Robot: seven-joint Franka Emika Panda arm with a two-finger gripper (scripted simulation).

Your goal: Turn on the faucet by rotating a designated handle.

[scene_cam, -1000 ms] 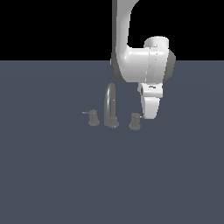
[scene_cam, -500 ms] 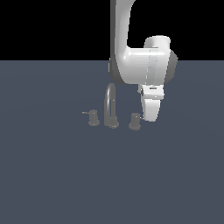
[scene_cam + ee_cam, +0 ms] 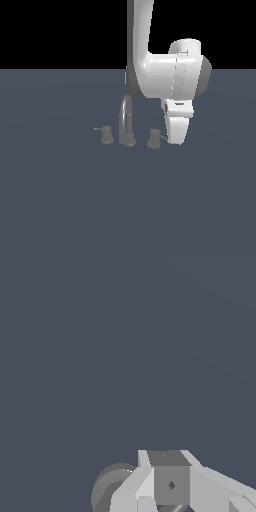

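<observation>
Lighting: even, flat, moderately dim.
Shadows: none cast on the slate-grey floor (image 3: 60, 200).
Glare: none.
Shading: soft gradients on the white arm (image 3: 165, 75).
Sharpness: crisp, without blur; edges faceted, slightly aliased.

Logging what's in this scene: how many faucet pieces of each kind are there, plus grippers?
Arched spout: 1
Side knobs, with lever to the exterior view's left and to its right: 2
Gripper: 1
Total: 4

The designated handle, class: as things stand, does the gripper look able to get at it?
Probably yes. The gripper hangs low just to the exterior view's right of the designated handle, on its lever side, with nothing between them; the spout stands on the knob's far side.
</observation>
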